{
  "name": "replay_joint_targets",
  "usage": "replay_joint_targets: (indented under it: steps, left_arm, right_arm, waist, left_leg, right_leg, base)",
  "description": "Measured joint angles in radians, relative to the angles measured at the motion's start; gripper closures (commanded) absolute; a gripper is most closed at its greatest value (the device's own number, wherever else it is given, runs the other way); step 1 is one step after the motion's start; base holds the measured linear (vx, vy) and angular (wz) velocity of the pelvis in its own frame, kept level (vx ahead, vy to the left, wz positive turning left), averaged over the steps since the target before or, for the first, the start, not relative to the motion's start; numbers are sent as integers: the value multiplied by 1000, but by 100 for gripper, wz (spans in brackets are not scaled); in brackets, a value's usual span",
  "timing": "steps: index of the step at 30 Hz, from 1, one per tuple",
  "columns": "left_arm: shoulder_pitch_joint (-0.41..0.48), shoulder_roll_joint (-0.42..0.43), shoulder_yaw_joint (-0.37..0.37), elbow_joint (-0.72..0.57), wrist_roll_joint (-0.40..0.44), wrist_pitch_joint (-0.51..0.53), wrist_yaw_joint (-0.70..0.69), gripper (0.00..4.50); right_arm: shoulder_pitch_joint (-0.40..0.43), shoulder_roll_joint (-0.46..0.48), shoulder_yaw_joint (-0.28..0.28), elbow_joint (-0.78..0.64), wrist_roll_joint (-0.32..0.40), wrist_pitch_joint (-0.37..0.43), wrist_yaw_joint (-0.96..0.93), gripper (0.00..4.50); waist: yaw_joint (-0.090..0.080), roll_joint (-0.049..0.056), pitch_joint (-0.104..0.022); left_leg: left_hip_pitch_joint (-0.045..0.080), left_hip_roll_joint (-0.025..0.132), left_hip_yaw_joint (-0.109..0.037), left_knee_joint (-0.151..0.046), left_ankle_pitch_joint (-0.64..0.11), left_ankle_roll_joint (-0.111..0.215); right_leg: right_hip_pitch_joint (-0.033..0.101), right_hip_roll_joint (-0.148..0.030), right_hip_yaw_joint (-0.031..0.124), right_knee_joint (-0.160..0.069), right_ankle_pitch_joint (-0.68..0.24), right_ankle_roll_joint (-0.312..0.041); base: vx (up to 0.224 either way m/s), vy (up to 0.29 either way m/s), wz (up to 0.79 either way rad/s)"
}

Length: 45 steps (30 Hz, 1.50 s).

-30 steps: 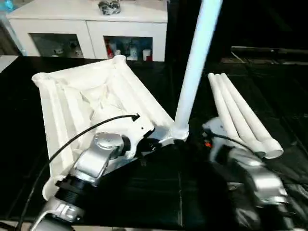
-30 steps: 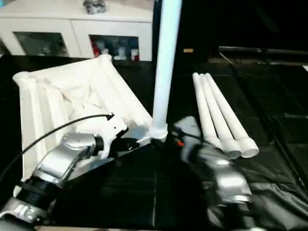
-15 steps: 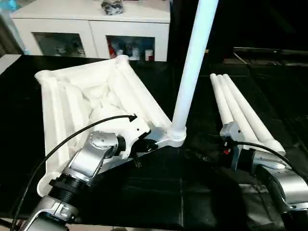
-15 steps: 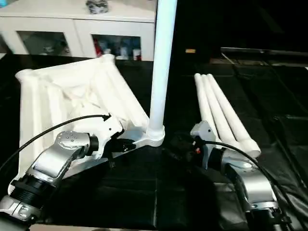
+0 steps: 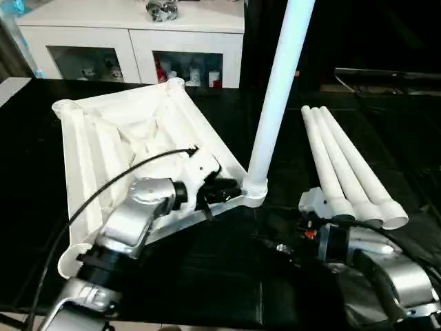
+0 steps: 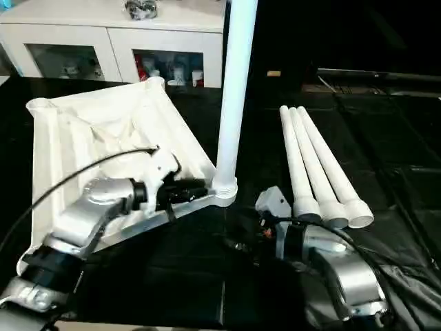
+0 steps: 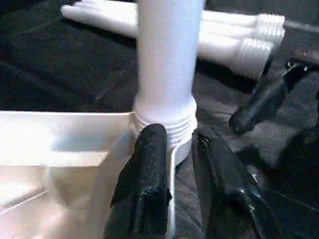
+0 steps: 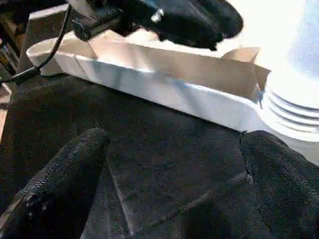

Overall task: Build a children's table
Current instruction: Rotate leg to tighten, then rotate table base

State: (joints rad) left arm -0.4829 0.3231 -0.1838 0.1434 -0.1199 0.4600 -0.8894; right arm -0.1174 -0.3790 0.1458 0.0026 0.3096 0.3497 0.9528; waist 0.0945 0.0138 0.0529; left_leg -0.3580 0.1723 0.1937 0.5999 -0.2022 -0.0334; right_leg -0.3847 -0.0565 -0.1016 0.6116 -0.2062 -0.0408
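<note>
The children's table top (image 5: 124,138) lies upside down, ribbed side up, on the black work surface. One white leg (image 5: 275,89) stands upright in its near right corner socket (image 5: 253,193). My left gripper (image 7: 177,134) straddles the thin rim right next to that socket. Its fingers (image 7: 149,149) stand slightly apart, and there is a small gap between the rim and one of them. My right gripper (image 8: 174,144) is wide open and low over the black surface, just in front of the socket, holding nothing. Three more legs (image 5: 344,165) lie side by side to the right.
A white cabinet (image 5: 138,41) with glass doors stands behind the table top. Black cloth covers the work surface (image 5: 227,276). A black cable (image 5: 103,196) loops over my left forearm. The threaded ends of the lying legs (image 5: 372,210) are close beside my right wrist.
My left gripper's fingers have parted slightly at the rim. My right arm has drawn back from the socket towards me, its gripper still wide open. The upright leg stays put.
</note>
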Motion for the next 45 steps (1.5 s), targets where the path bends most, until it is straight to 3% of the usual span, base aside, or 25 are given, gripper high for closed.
replay_joint_targets:
  steps: [8, 16, 23, 33, 39, 45]
  left_arm:
    - [-1, 125, 160, 0, 61, 61, 179, 355]
    - [53, 277, 264, 56, 207, 114, 409, 355]
    - [96, 346, 240, 81, 262, 170, 436, 355]
    - [134, 379, 166, 109, 293, 216, 388, 355]
    - [165, 419, 96, 55, 286, 250, 271, 355]
    - [212, 468, 42, -39, 237, 239, 115, 355]
  right_arm:
    - [-15, 69, 46, 14, -40, -7, -75, 0]
    - [-40, 113, 61, 59, -86, -35, -147, 0]
    - [-44, 122, 87, 68, -109, -53, -163, 0]
    - [-59, 135, 98, 107, -144, -81, -209, 0]
    - [-134, 170, 95, 204, -184, -105, -292, 0]
    - [-180, 173, 58, 265, -199, -116, -344, 0]
  waist:
    - [-6, 0, 0]
    - [-1, -2, 0]
    - [-3, -3, 0]
    - [-5, -2, 0]
    - [-6, -2, 0]
    - [-5, -2, 0]
  left_leg:
    - [0, 0, 0, 0, -3, -6]
    - [-1, 0, 0, 0, -4, -5]
    - [0, 0, -1, 1, -4, -6]
    - [0, 0, -1, 1, -4, -6]
    - [2, 0, -1, 1, -3, -6]
    - [2, 0, -1, 1, -3, -7]
  right_leg:
    - [0, 0, 0, 0, 0, 0]
    - [0, 0, 0, -1, 0, 0]
    - [1, 0, 0, 0, 0, 0]
    - [1, 0, 0, 0, 0, 0]
    - [1, 0, 1, 0, 1, -2]
    - [2, 0, 1, 1, 1, -2]
  base:
    - [0, 0, 0]
    - [0, 0, 0]
    - [0, 0, 0]
    - [0, 0, 0]
    - [0, 0, 0]
    - [0, 0, 0]
